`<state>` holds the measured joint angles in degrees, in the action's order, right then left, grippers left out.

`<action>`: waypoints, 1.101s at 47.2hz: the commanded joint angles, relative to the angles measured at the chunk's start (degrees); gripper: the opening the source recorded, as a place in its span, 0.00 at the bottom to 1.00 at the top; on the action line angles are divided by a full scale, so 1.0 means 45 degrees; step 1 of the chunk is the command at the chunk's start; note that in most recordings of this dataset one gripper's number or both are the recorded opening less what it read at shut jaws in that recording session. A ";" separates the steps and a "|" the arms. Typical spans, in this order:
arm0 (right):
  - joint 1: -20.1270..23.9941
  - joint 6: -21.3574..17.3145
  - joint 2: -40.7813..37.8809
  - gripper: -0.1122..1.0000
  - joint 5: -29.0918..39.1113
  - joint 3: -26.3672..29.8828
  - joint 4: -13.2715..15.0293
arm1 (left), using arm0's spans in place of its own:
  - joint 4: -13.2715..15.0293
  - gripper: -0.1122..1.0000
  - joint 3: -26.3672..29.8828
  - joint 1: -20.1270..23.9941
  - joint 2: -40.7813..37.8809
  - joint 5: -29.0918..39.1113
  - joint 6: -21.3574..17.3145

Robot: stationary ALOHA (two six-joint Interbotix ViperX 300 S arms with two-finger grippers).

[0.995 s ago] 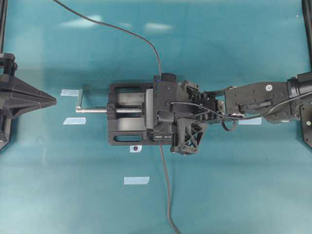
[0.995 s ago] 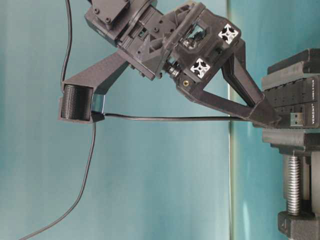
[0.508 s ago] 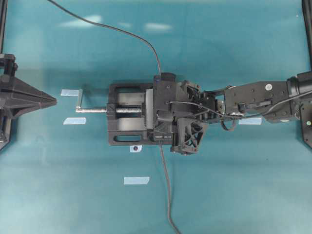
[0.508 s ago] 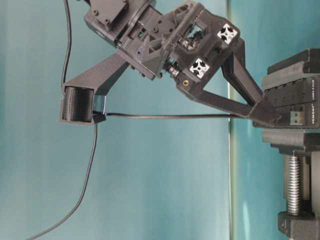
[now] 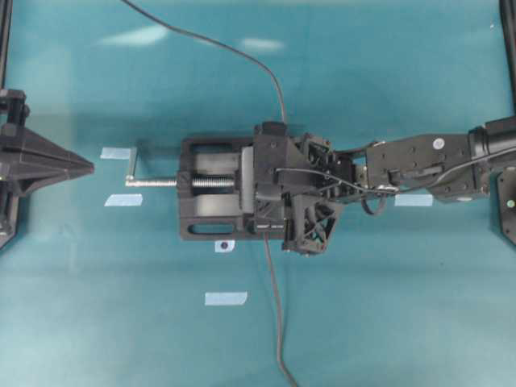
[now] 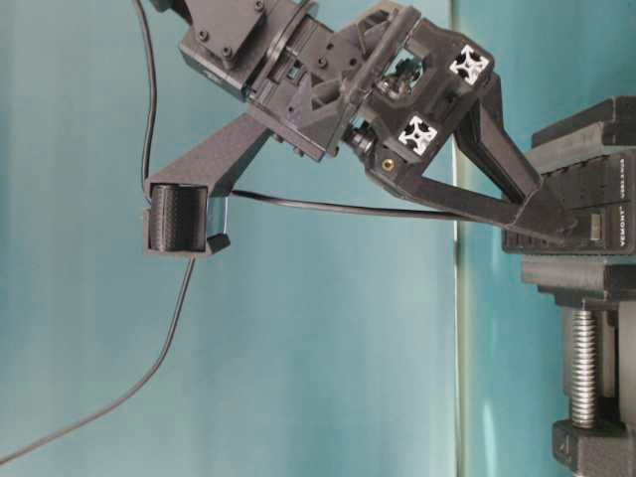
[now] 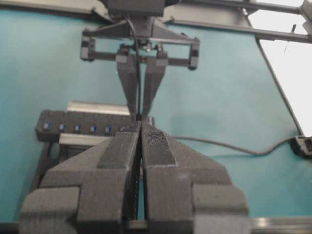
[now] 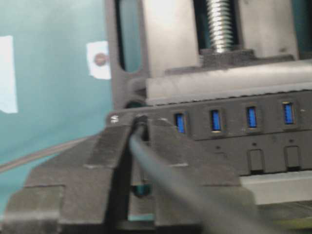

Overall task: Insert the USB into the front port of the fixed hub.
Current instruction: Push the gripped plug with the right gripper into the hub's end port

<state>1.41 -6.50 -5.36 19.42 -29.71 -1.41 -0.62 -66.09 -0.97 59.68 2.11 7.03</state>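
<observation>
1. Find the fixed hub (image 8: 234,127) across the centre right of the right wrist view. It sits clamped in the black vise (image 5: 211,199), which keeps its row of blue ports steady against a pushing force.
2. Check the right gripper (image 8: 139,129) at lower left of that view. Its jaws are nearly closed on the USB (image 8: 140,121), which sits at the hub's end port, left of the four visible blue ports. How deep the plug is seated cannot be told.
3. Note the black cable (image 6: 328,207) running back from the fingertips in the table-level view. The grip close to the plug likely serves to keep it stiff for insertion.
4. Observe the left gripper (image 7: 141,146) in the left wrist view. Its jaws are closed with nothing between them, parked well apart at the overhead frame's left edge, clear of the work.
</observation>
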 commanded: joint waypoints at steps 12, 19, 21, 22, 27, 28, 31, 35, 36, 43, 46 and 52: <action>-0.0020 -0.0117 0.0020 0.14 -0.0020 -0.0059 0.0020 | -0.0020 0.10 0.0156 0.0098 -0.0059 -0.0117 0.0020; -0.0020 -0.0117 0.0000 0.14 -0.0020 -0.0039 0.0020 | -0.0020 0.10 0.0117 0.0195 -0.0059 -0.0117 0.0020; -0.0020 -0.0137 0.0000 0.14 -0.0039 -0.0039 0.0020 | -0.0020 0.10 0.0137 0.0195 -0.0059 -0.0117 0.0020; 0.0000 -0.0137 -0.0020 0.14 -0.0039 -0.0039 0.0020 | -0.0020 0.10 0.0137 0.0215 -0.0059 -0.0117 0.0020; 0.0098 -0.0137 -0.0137 0.14 -0.0059 -0.0039 0.0020 | -0.0039 0.10 0.0137 0.0215 -0.0059 -0.0117 0.0020; 0.0098 -0.0137 -0.0176 0.14 -0.0059 -0.0039 0.0020 | -0.0020 0.10 0.0137 0.0215 -0.0039 -0.0117 0.0020; 0.0137 -0.0137 -0.0293 0.14 -0.0059 -0.0020 0.0020 | -0.0039 0.10 0.0137 0.0215 -0.0059 -0.0117 0.0020; 0.0215 -0.0137 -0.0410 0.14 -0.0059 0.0020 0.0020 | -0.0020 0.10 0.0117 0.0215 -0.0039 -0.0117 0.0020; 0.0234 -0.0137 -0.0430 0.14 -0.0039 0.0039 0.0000 | -0.0020 0.10 0.0117 0.0215 -0.0059 -0.0117 0.0020; 0.0273 -0.0137 -0.0469 0.14 -0.0059 0.0039 0.0000 | -0.0039 0.10 0.0137 0.0215 -0.0039 -0.0117 0.0020; 0.0273 -0.0137 -0.0469 0.14 -0.0020 0.0059 0.0020 | -0.0020 0.10 0.0137 0.0215 -0.0059 -0.0117 0.0020; 0.0273 -0.0156 -0.0430 0.14 0.0039 0.0078 -0.0020 | -0.0039 0.10 0.0137 0.0195 -0.0039 -0.0117 0.0020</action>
<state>1.93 -6.50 -6.68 18.98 -29.44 -1.23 -0.62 -66.18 -0.18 59.68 2.11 7.03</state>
